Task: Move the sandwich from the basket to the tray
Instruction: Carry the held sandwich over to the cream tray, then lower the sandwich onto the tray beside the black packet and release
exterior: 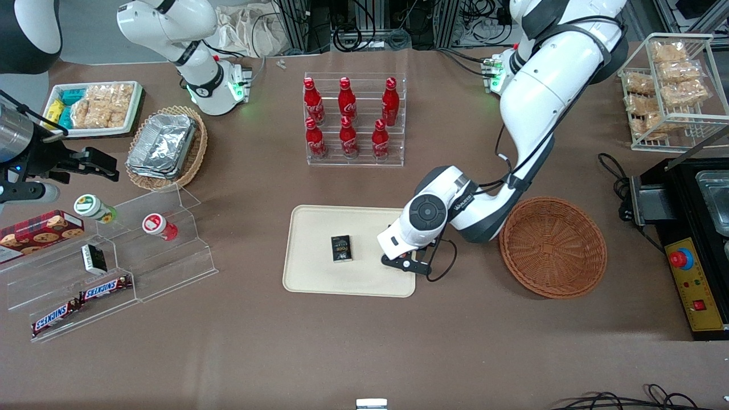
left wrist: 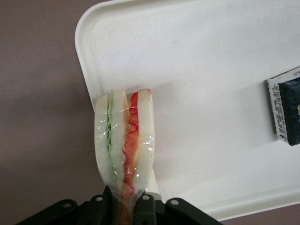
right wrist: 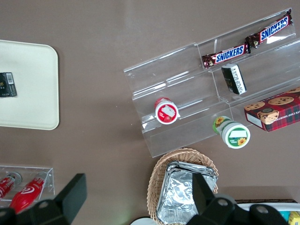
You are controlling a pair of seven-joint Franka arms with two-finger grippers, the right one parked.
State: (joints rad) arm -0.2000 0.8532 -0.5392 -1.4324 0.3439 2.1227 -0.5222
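My left gripper [left wrist: 123, 206] is shut on the sandwich [left wrist: 124, 140], a plastic-wrapped wedge of pale bread with green and pink-orange filling. The wedge hangs over the rim of the cream tray [left wrist: 211, 70], partly above the tray and partly above the brown table. In the front view the gripper [exterior: 405, 263] is low over the tray [exterior: 319, 279] at the edge nearest the basket, and the wrist hides the sandwich. The round reddish-brown wicker basket [exterior: 552, 246] sits beside the tray toward the working arm's end, with nothing in it.
A small black packet [exterior: 342, 249] lies on the tray's middle. A clear rack of red cola bottles [exterior: 354, 119] stands farther from the camera. An acrylic stepped stand [exterior: 142, 262] and a tan basket of foil pans [exterior: 165, 147] lie toward the parked arm's end.
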